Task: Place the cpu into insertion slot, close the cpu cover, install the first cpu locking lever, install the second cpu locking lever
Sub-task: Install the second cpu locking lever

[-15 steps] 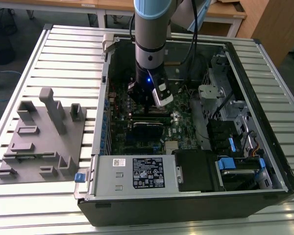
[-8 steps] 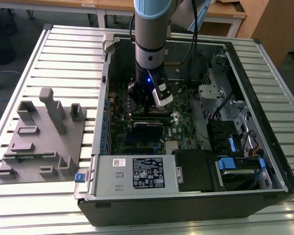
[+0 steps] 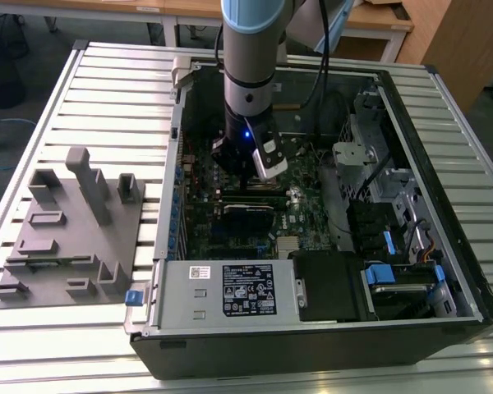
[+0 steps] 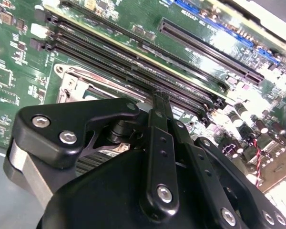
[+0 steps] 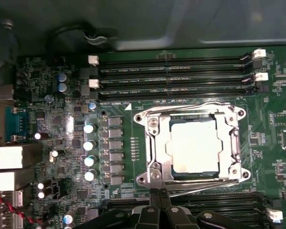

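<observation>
The cpu (image 5: pixel 193 145), a dull silver square, lies flat in its socket on the green motherboard. The cpu cover (image 5: pixel 231 143), a silvery frame, is down around it. One wire locking lever (image 5: pixel 190 106) runs along the socket side next to the memory slots. The other lever (image 5: pixel 209 186) runs at a slant along the opposite side, ending close to my fingertips. My gripper (image 5: pixel 158 192) is shut right beside that socket edge, and I cannot tell whether it touches the wire. In the second wrist view the gripper (image 4: pixel 158 95) points at the board beside the cover's corner (image 4: pixel 74 83). In the exterior view the gripper (image 3: pixel 248 182) is deep inside the open case.
Memory slots (image 5: pixel 171 76) flank the socket on both sides. A row of capacitors (image 5: pixel 89 143) stands near it. The power-supply box (image 3: pixel 230 291) and drive cage (image 3: pixel 394 271) fill the case's near side. A grey fixture plate (image 3: pixel 66 230) lies on the table at the exterior view's left.
</observation>
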{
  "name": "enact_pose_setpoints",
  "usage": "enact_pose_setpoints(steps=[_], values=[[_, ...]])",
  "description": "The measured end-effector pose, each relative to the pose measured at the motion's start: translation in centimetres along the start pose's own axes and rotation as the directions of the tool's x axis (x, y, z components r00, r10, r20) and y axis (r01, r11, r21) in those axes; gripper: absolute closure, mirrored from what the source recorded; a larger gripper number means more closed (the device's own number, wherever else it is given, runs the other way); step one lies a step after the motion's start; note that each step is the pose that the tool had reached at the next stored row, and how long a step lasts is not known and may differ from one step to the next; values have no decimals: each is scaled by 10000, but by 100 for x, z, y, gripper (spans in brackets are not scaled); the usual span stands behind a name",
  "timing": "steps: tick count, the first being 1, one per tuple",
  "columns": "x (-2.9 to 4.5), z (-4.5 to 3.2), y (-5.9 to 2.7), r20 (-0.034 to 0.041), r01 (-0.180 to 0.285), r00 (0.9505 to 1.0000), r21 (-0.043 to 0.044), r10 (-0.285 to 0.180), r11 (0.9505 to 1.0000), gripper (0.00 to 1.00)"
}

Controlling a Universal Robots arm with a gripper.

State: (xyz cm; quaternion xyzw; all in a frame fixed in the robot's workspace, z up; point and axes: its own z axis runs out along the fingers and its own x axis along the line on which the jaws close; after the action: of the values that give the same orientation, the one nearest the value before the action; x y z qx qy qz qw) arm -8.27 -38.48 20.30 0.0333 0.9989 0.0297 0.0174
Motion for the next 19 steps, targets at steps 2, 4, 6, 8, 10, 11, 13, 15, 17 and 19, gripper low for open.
enact_pose_setpoints(steps=[2,4,6,8,10,11,13,15,17,19], values=[[19,-1,-1,-2,-2,10000,-37,2,10000,90],[23,0,-1,-2,-1,10000,-45,1,10000,90],[27,0,-2,-2,-1,10000,-46,1,10000,90],[33,-1,-2,-3,-2,10000,-53,2,10000,90],[41,-1,-2,-4,-3,10000,-70,3,10000,90],[43,-1,-2,-4,-3,10000,-81,3,10000,90],[50,-2,-3,-7,-4,10000,-105,4,9999,90],[59,-1,-3,-9,-5,10000,-144,5,9999,90],[67,-2,-4,-12,-7,10000,-181,6,9998,90],[74,-1,-4,-12,-8,10000,-204,7,9998,90]])
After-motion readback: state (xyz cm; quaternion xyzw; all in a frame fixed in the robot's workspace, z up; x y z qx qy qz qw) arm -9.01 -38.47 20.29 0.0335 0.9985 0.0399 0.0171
